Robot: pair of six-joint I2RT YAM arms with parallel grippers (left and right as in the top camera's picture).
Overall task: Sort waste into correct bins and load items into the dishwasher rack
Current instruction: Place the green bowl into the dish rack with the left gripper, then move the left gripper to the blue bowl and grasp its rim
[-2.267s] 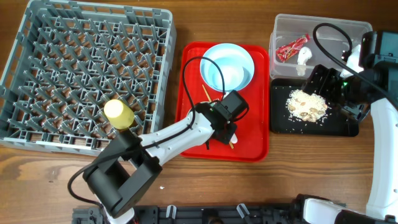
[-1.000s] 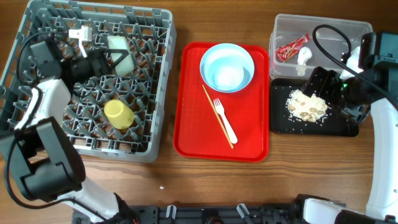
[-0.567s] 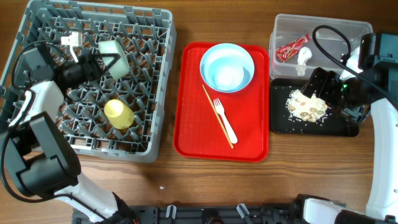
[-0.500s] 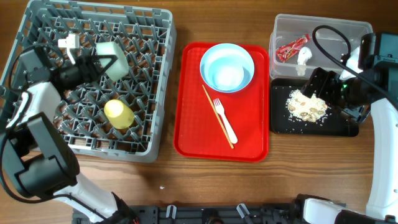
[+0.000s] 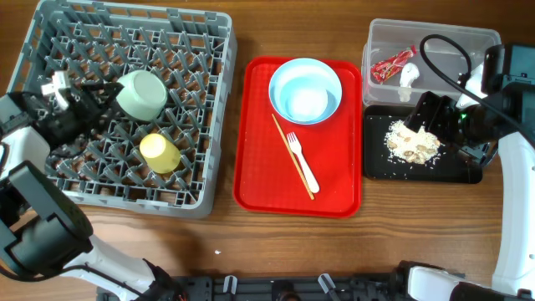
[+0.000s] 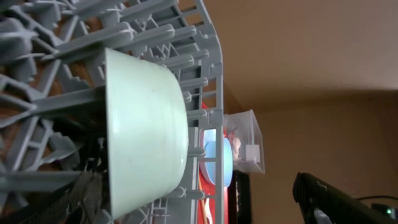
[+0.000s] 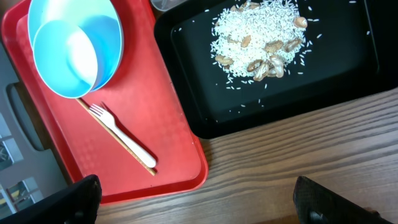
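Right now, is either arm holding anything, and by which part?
Left fingers are open, holding nothing; the mint bowl is in the rack. Right fingers are open, holding nothing.

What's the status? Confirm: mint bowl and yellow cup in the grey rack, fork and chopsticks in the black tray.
Wrong tray: the overhead view shows the fork and chopsticks on the red tray. The black tray holds crumbs. The mint bowl and yellow cup are in the grey rack.

Your left arm [image 5: 38, 221] and right arm [image 5: 514, 192] are white with black joints. Near the desk's right edge, a black cable [image 5: 436, 60] loops by your black right gripper [image 7: 198, 190], perhaps green-lit.
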